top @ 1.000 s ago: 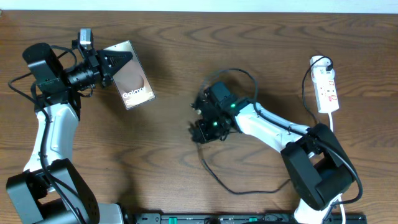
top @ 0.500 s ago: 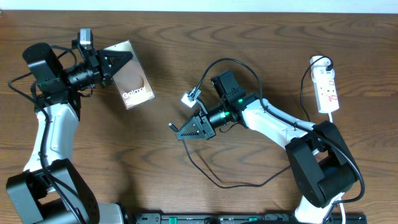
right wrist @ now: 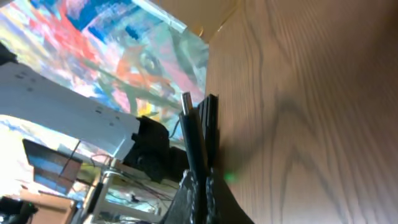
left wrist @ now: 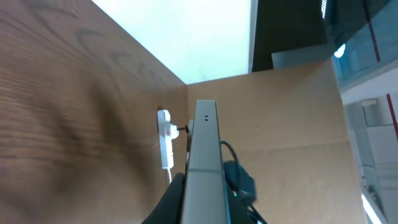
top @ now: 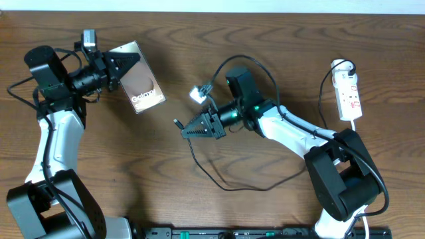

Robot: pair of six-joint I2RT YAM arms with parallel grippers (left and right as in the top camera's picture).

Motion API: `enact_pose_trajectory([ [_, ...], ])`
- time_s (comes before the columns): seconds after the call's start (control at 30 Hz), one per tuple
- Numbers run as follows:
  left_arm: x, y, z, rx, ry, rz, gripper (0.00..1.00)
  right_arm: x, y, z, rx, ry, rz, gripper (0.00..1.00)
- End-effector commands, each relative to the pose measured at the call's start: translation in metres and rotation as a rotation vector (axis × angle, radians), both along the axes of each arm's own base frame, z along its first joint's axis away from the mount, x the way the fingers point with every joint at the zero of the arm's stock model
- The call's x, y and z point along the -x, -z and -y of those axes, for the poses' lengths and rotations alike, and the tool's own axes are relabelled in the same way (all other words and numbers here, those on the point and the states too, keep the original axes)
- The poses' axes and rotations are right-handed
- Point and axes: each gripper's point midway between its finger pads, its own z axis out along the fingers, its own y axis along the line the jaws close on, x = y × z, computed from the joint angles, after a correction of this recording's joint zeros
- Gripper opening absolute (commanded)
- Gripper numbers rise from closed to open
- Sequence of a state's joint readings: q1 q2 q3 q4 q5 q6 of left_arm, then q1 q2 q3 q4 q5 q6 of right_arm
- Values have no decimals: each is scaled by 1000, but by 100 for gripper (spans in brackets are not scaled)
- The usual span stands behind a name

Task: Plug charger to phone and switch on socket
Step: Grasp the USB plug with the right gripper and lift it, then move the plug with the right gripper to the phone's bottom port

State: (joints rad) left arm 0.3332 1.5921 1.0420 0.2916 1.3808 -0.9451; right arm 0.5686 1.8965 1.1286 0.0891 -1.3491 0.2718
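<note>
My left gripper [top: 114,68] clamps the phone [top: 141,85]. To the phone's right, my right gripper [top: 189,129] pinches the charger [top: 178,123] (port barely visible, I think). A skewed tip could jam.

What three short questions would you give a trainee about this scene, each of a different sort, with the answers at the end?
1. True or false: the phone lies on the table, untouched by any gripper.
2. What does the right gripper hold? A: the socket. B: the plug end of the charger. C: nothing.
3. Is the charger plugged into the phone yet?

Key
1. False: the left gripper is shut on one end of the phone.
2. B.
3. No: the plug tip points toward the phone, with bare table between them.
</note>
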Motion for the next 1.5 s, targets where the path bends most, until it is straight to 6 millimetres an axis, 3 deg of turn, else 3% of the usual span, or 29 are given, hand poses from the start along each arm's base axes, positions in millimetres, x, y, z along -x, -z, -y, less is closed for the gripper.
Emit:
enact_pose_trajectory([
  [0.0, -10, -2, -8, -28, -78, 7, 7, -6, -19, -6, -3, 10, -101, 1],
  [0.13, -19, 0, -15, -51, -139, 8, 7, -18, -28, -11, -27, 57, -63, 1],
  [0.33, -23, -15, -16, -80, -139, 118, 7, -21, -25, -13, -18, 68, -87, 1],
  [0.5, -23, -24, -4, -94, -107, 188, 7, -22, -26, -26, -64, 42, -107, 1],
  [0.7, -22, -25, 3, -94, -89, 194, 7, -25, -12, -31, -114, 4, -140, 1],
  [1.27, -11, -26, 26, -104, 18, 244, 7, -28, -33, -33, -167, 30, -148, 1],
  [1.47, -12, -26, 26, -106, 9, 244, 7, -26, -40, -31, -188, 25, -134, 1],
])
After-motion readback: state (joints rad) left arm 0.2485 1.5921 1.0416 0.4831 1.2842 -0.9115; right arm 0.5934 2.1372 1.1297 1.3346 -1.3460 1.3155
